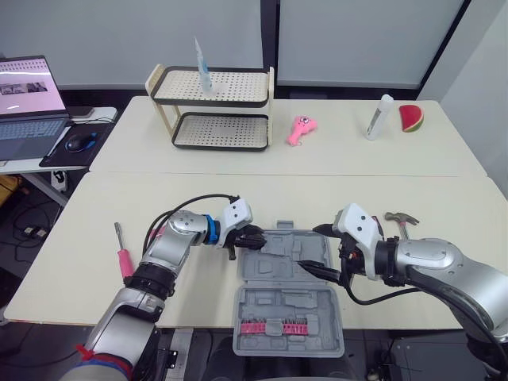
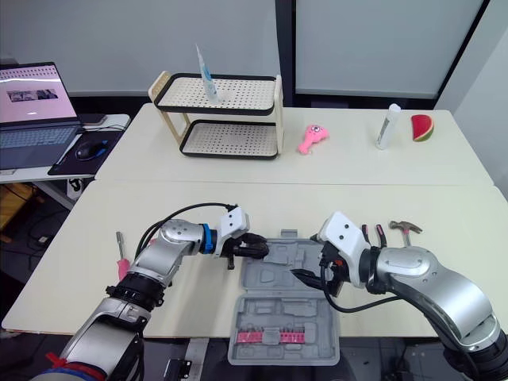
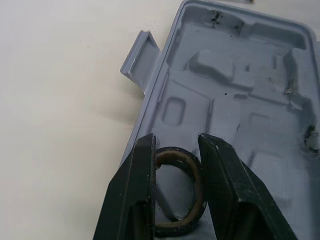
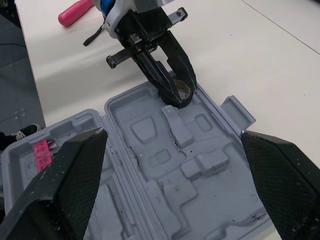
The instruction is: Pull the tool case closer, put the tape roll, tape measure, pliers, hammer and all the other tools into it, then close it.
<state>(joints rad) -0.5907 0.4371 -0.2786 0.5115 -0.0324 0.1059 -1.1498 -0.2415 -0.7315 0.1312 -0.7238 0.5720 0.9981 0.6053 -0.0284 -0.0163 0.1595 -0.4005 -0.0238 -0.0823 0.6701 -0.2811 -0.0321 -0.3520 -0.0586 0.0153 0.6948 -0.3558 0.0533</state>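
Illumination is bright, even and diffuse, coming from overhead. The cream rectangular table top [image 1: 317,198] is uniformly lit. The open grey moulded plastic tool case [image 3: 240,90] casts a soft-edged shadow beside its latch tab. The lit laptop screen [image 1: 30,83] appears pale.

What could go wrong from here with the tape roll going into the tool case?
1. The left hand holds the tape roll right by the tool case rim; released here, it may roll or hop out onto the table.
2. The case's near half overhangs the table edge, so pressing down could tip it.
3. The right hand hangs open over the case, close by; the hands might bump.
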